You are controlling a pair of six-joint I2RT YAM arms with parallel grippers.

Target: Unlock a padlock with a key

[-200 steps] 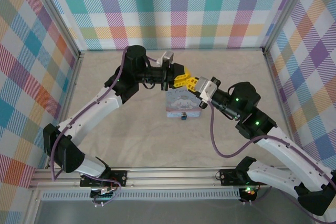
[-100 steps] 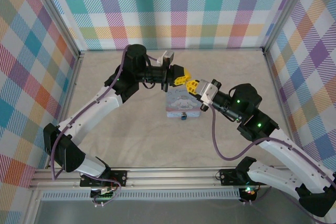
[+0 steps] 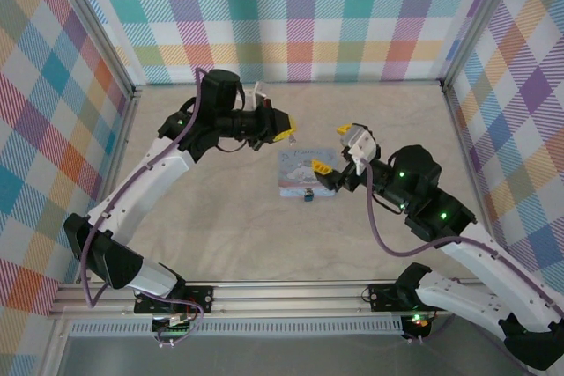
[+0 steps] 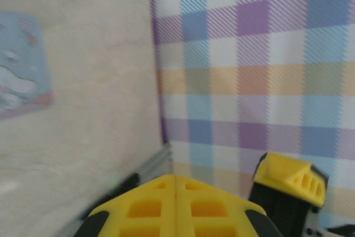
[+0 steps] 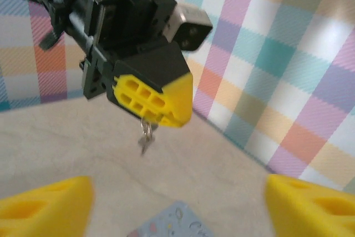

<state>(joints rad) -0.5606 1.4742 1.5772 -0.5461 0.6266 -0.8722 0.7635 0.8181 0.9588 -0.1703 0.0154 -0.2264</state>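
Key carrying looks like the step in hand. The left gripper (image 5: 154,99) has its jaws pinched shut on the key (image 5: 145,137), which hangs down from them in the air above the desk (image 3: 220,209). The right gripper (image 3: 334,149) has its jaws wide apart and holds nothing. It hovers by the right side of the tin (image 3: 300,169) and faces the left one. The padlock (image 3: 308,195) is the tiny dark bit at the near edge of the tin, touching it or just beside it. No jaws touch it. So the lock does not look opened yet, and the key is well apart from it. Next, the key likely has to come down to the padlock with its tip pointed at the keyhole. That could be hard, because the key dangles loose and the padlock is so small. The right gripper may need to hold the padlock steady, or take the key for a firmer grip. Which of the two it will be cannot be told. The keyhole is too small to see.
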